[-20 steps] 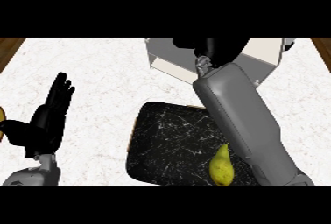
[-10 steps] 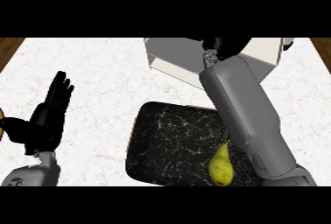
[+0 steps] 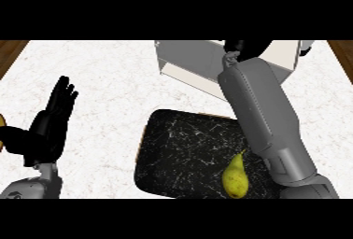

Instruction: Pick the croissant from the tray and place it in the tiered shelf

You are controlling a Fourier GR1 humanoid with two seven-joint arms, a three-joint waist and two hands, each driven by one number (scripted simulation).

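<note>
While the left hand [image 3: 50, 123] rests at the left, fingers straight and apart, the right hand [image 3: 248, 46] is far off at the white tiered shelf [image 3: 185, 59]; I cannot tell if it holds anything. The black tray [image 3: 179, 149] holds a yellow pear [image 3: 235, 179]. The croissant is mostly out of view, with just a sliver showing at the far left edge.

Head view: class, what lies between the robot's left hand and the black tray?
Only bare white counter lies between the left hand and the tray, as the head view shows.
</note>
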